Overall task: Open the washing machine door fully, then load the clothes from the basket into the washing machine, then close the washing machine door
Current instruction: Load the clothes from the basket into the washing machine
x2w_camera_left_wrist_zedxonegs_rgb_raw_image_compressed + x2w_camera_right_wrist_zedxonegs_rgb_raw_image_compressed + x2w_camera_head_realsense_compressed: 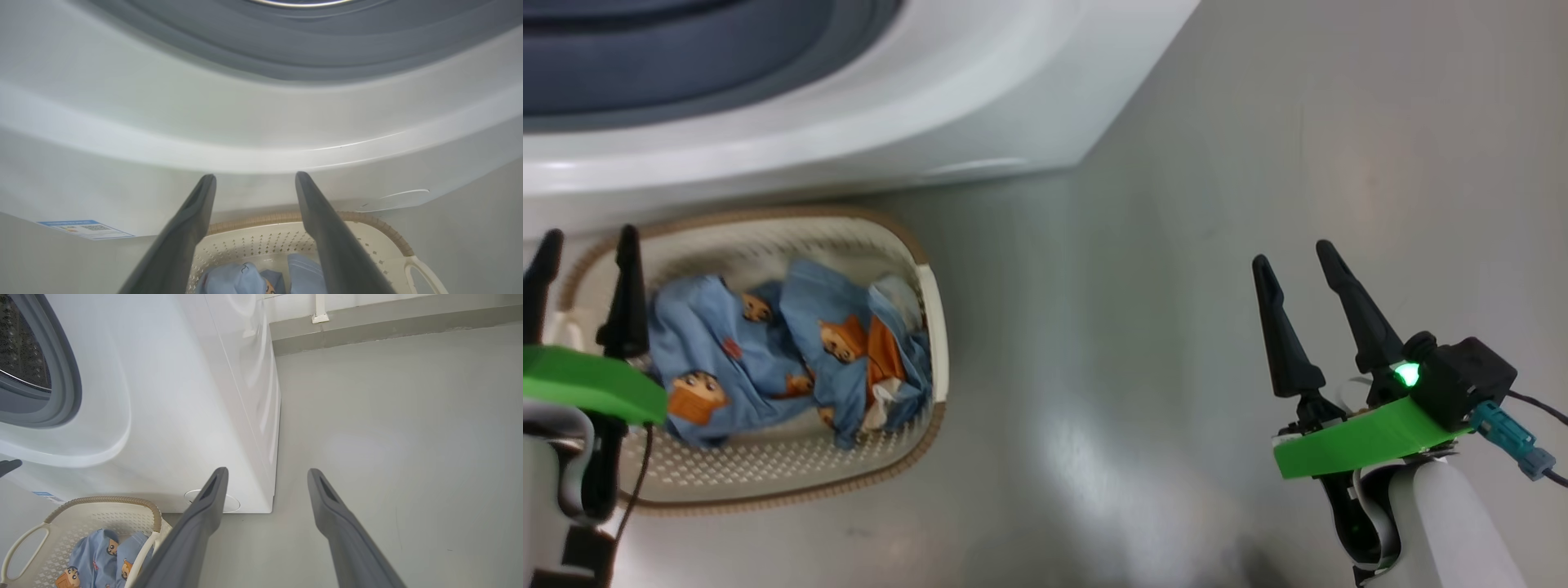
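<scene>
The cream basket with a brown rim sits on the floor against the white washing machine. Light blue clothes printed with orange bears lie crumpled inside it. My left gripper hangs open over the basket's left end, empty. My right gripper stands open above bare floor, well to the right of the basket. In the left wrist view my left gripper points at the machine's front below the grey gasket, with the basket and clothes beneath. The washing machine door is out of view.
In the right wrist view my right gripper looks past the machine's right front corner over open grey floor. A round cap sits low on the machine's front. The basket lies at the lower left. A wall base runs along the back.
</scene>
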